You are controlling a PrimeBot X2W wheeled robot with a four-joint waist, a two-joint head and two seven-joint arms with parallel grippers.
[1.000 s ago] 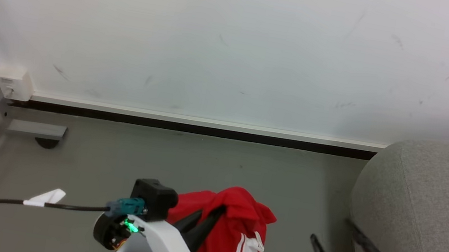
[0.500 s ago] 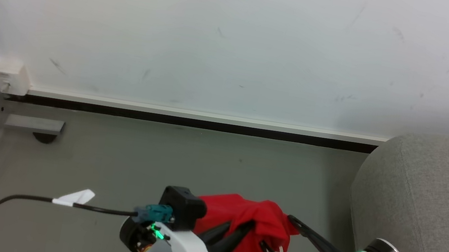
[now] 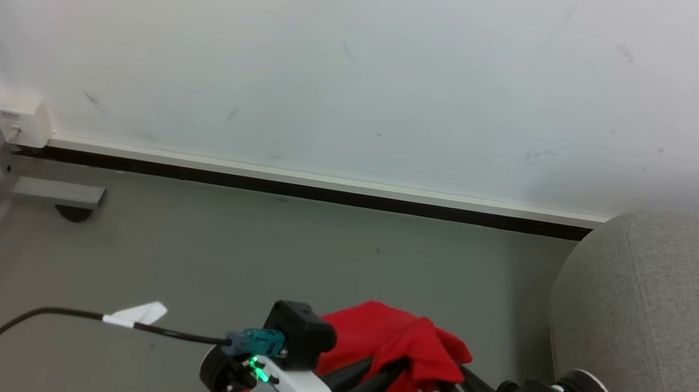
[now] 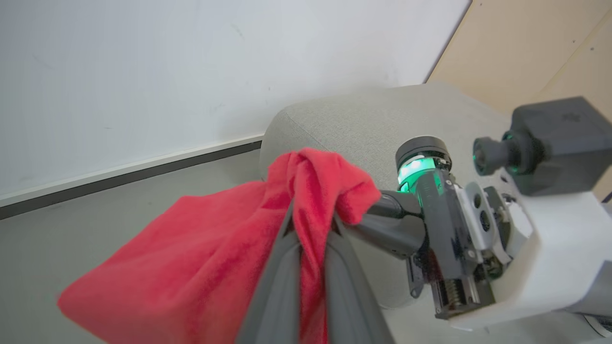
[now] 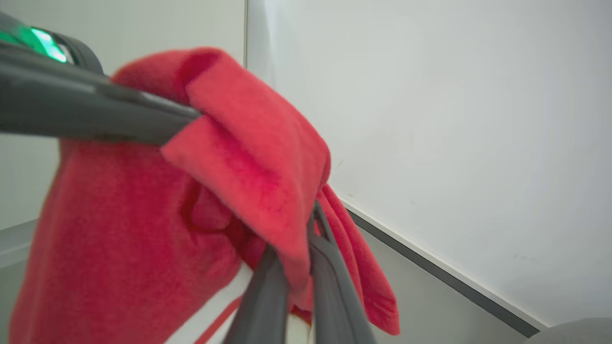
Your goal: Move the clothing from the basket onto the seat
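The red clothing hangs bunched in the air above the grey floor, held up between both arms. My left gripper is shut on a fold of it, and the left wrist view has the fabric pinched between its dark fingers. My right gripper comes in from the right and is shut on the same bunch; in its wrist view red cloth drapes over its closed tips. A white striped panel hangs below. The grey seat stands just right of both grippers. The basket is out of view.
A white wall with a pale baseboard runs across behind. At the left stand a grey metal post with a foot and a small white box. A black cable with a white tag trails from the left arm over the floor.
My right gripper swung in from beside the seat, open, reached the red bunch and shut on it. The left gripper kept its grip and shifted a little to the right.
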